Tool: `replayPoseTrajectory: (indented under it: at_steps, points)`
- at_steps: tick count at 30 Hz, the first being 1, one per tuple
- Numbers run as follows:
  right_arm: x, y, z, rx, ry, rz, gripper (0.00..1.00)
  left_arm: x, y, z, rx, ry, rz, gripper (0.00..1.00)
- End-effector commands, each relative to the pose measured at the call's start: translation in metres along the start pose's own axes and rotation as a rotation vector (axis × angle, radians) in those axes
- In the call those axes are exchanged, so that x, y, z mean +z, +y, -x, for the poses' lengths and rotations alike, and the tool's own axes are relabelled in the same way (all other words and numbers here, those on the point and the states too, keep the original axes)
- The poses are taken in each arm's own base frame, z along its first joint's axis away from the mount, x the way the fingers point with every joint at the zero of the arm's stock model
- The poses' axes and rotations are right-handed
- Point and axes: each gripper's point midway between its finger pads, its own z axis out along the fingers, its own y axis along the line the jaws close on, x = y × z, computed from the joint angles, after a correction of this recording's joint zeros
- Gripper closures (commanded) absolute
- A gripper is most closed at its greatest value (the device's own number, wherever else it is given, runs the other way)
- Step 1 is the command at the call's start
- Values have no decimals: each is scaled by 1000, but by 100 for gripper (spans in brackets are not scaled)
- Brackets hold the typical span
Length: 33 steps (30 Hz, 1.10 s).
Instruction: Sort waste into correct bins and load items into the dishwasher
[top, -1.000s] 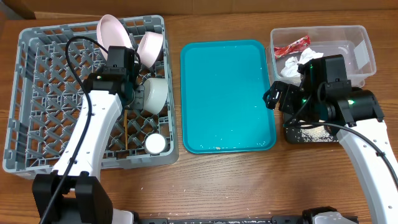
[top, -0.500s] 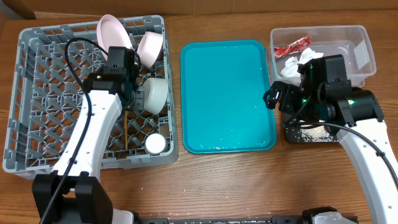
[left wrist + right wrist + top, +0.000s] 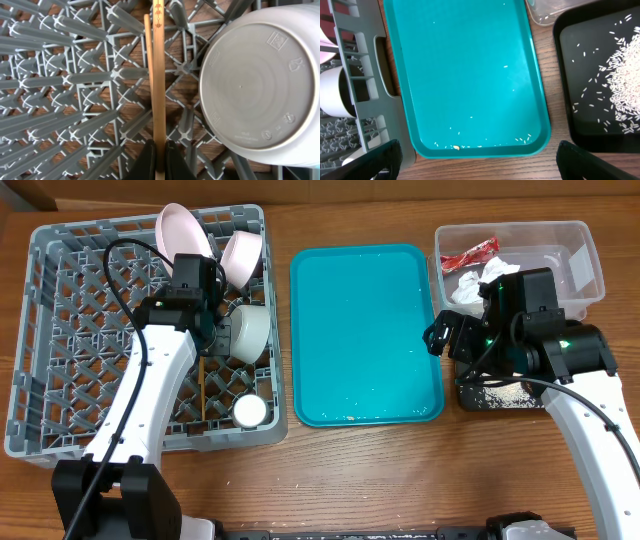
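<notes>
One wooden chopstick, pinched by left gripper (image 3: pixel 160 159), lies across grey rack (image 3: pixel 70 310) pegs at desk's left side: loading step, likely. Next: let go, lift clear. Idle right gripper (image 3: pixel 480 156) wide, empty.

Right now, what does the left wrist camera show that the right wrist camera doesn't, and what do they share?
Only the left wrist: one wooden chopstick nipped in the left pincer, lying over the pegs beside the underside of a white bowl. Only the right wrist: the teal tray with a few stray grains, the black tray holding rice, and the right pincer wide open. Both: the grey dish rack.
</notes>
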Motion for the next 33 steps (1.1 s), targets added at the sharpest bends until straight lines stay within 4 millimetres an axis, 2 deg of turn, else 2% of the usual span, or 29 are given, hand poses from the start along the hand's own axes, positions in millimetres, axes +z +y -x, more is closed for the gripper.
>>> replayPoseTrajectory:
  at_steps: [1,2,4,13,16,19,20,21,22,23,24,25,28,33]
  points:
    - [-6,2,8,-5,-31,4,0,-8,8,10,-25,-35,20,74]
    - [-6,2,8,-5,-31,4,0,-8,8,10,-25,-35,21,69]
    - [-6,2,8,-5,-31,4,0,-8,8,10,-25,-35,20,67]
    - [-6,2,8,-5,-31,4,0,-12,8,16,-54,-54,19,69]
    - [-6,2,8,-5,-31,4,0,-35,12,26,-96,-75,12,72]
    - [-6,2,8,-5,-31,4,0,-87,14,41,-112,-122,-50,84]
    - [-6,2,8,-5,-31,4,0,-120,12,47,-115,-156,-112,85]
    - [-6,2,8,-5,-31,4,0,-135,9,49,-115,-173,-147,83]
    - [-6,2,8,-5,-31,4,0,-153,3,51,-116,-194,-207,80]
    - [-6,2,8,-5,-31,4,0,-166,-4,51,-124,-208,-262,69]
    - [-6,2,8,-5,-31,4,0,-178,-11,52,-136,-223,-324,44]
    - [-6,2,8,-5,-31,4,0,-187,-16,53,-139,-238,-369,0]
    - [-6,2,8,-5,-31,4,0,-201,-29,52,-128,-256,-461,0]
    - [-6,2,8,-5,-31,4,0,-198,-30,52,-131,-245,-461,0]
